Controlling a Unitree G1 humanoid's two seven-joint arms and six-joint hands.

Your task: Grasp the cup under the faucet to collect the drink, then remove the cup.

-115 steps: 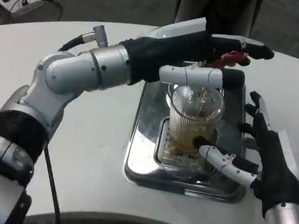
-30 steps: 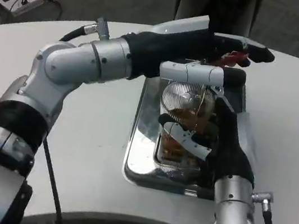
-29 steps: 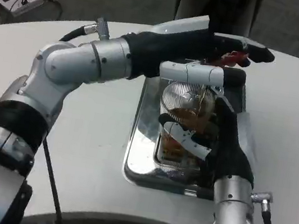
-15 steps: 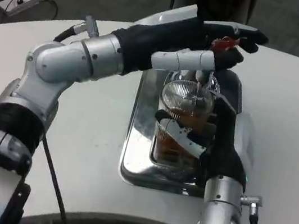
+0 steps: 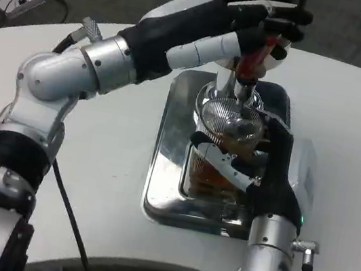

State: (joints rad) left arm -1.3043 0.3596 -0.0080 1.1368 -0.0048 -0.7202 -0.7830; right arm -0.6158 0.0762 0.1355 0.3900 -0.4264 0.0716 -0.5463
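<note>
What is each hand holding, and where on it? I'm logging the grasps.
The right hand grips the cup around its side. The left hand has its fingers on the faucet's red lever.

The left arm reached in from the near left, elbow bent, its hand (image 5: pixel 215 24) at the far centre with fingers curled round a red lever (image 5: pixel 255 56). The right forearm stood upright at near right, its hand (image 5: pixel 258 168) wrapped round the cup (image 5: pixel 224 142).

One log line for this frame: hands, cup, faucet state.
left hand: holds red faucet lever | right hand: grips cup | cup: amber drink inside, under faucet, over metal tray
</note>
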